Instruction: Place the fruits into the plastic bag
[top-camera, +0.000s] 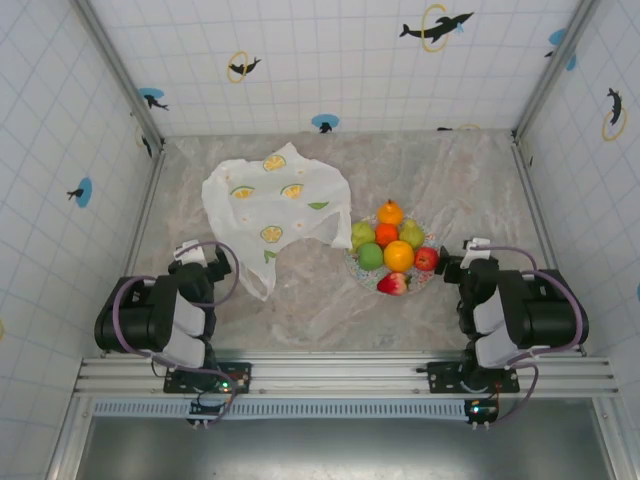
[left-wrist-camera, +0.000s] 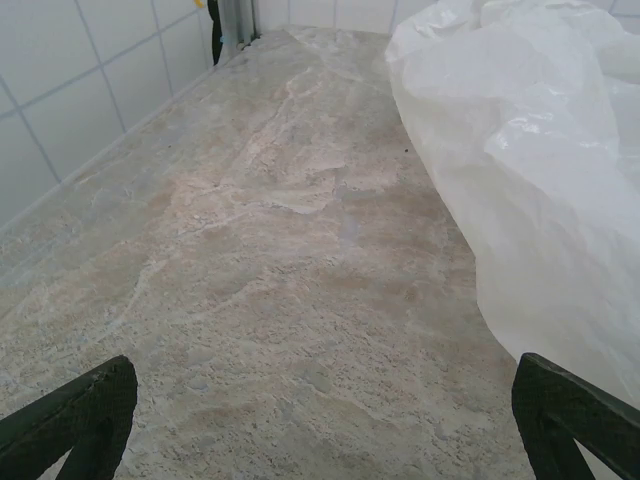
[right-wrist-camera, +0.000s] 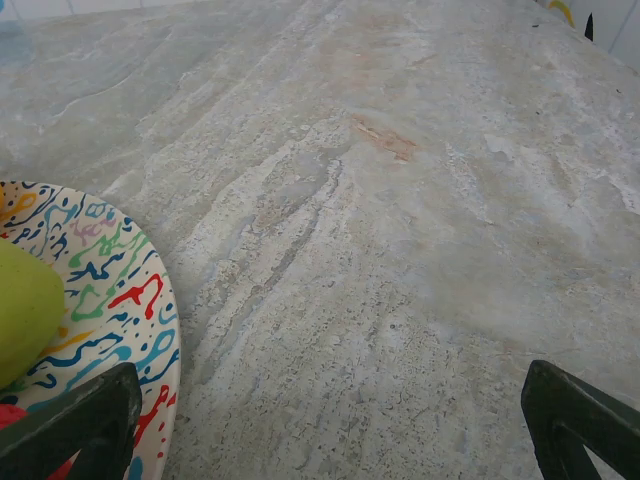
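Table (top-camera: 300, 300): grey-beige stone pattern with pale veining, matte. White tiled walls (top-camera: 330, 60) close it in on three sides, with dolphin stickers (top-camera: 437, 25) scattered over them, some ringed in yellow and some on blue discs. A metal rail (top-camera: 350, 375) runs along the near edge, and both arm bases are bolted to it.

Your plastic bag (top-camera: 275, 205) lies crumpled flat on the far-left part of the table. It is white and translucent, and from above you can count four printed lemon slices (top-camera: 271, 234) plus a couple of green leaves. One handle trails toward the near edge.

The fruits (top-camera: 387, 234) are heaped on a round speckled plate (top-camera: 352, 268) just right of the table's centre. Its left rim is right beside the bag; you cannot tell whether they touch.

Count, eight in all:
- three oranges (top-camera: 398, 256)
- two pears (top-camera: 362, 235)
- one green apple (top-camera: 371, 256)
- one red apple (top-camera: 426, 258)
- one strawberry (top-camera: 393, 284), nearest the near edge

None is in the bag.

Left gripper (left-wrist-camera: 320, 385): released, jaws spread wide, nothing between them. It sits low over bare table toward the near-left corner, with the bag's folds rising along its right side.

Right gripper (right-wrist-camera: 330, 385): also released and empty, jaws wide. It sits just beside the plate's right rim, close to the red apple. In its wrist view the plate's squiggle-painted rim and a yellow-green fruit show at the lower left.
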